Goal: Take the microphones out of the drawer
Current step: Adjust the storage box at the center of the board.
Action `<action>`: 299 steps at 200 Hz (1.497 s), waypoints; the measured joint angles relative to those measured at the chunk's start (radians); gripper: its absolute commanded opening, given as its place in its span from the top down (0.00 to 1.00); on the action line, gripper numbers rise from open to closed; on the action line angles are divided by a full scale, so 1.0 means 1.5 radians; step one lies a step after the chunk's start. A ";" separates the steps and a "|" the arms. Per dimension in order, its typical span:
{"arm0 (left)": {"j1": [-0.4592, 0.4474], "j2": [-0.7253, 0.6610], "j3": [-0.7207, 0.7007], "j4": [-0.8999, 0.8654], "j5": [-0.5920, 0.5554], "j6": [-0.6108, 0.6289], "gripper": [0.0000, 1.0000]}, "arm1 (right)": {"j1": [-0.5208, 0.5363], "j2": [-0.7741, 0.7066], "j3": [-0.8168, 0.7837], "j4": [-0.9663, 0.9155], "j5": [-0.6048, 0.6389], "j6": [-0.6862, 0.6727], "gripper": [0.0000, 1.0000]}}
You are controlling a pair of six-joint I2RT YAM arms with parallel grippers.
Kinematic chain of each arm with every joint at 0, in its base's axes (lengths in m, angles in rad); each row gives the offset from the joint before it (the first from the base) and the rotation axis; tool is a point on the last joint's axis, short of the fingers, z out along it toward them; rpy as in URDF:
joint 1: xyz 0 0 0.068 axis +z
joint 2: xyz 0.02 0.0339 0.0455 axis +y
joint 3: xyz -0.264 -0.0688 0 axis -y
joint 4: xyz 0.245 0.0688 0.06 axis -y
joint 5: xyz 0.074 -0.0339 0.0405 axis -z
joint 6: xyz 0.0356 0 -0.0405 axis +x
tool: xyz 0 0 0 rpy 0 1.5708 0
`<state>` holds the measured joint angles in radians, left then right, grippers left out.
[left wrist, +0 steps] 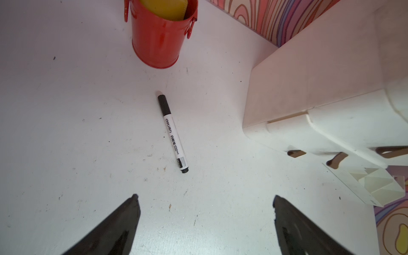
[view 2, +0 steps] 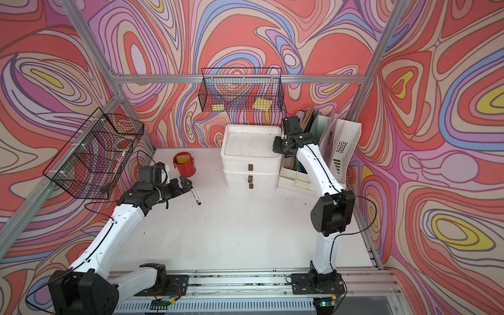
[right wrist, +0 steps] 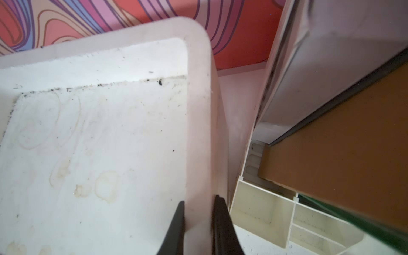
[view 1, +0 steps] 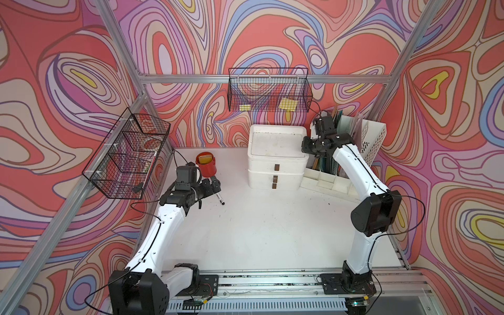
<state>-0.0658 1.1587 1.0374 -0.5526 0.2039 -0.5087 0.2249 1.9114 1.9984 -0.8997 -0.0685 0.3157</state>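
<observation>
Enclosure: walls covered in red, pink and purple swirl print, braced with aluminium frame bars.

Surface: white worktop, scuffed and speckled with dark marks in the left wrist view.

White plastic drawer unit stands at the back centre of the worktop, all drawer fronts closed. Its recessed top is stained. The microphone shows in no view.

White perforated file organiser stands just right of the unit. One black wire basket hangs on the left frame, another wire basket on the back bar.

Right tool: fingers closed onto the raised right rim of the unit's top.

Left tool: jaws wide apart, holding nothing, above bare worktop.

Red metal bucket stands left of the unit. Black-and-white marker pen lies flat between the bucket and the left tool.
</observation>
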 measured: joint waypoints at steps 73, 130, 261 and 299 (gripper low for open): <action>0.000 0.001 0.156 -0.035 0.061 -0.006 0.11 | 0.016 -0.117 -0.147 0.004 -0.141 -0.110 0.95; 0.000 0.004 0.183 -0.034 0.063 -0.050 0.95 | 0.049 -0.130 -0.170 -0.004 -0.238 -0.173 0.63; 0.000 0.261 0.246 0.084 0.057 -0.080 1.00 | 0.064 -0.491 -0.496 0.050 -0.035 0.008 1.00; 0.000 0.342 0.291 0.111 0.118 -0.081 1.00 | 0.064 -0.535 -0.702 0.154 -0.086 0.137 1.00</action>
<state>-0.0658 1.6711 1.4734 -0.3855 0.3813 -0.6300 0.3202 1.1091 0.9451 -0.6693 -0.1970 0.5205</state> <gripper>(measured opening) 0.052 0.048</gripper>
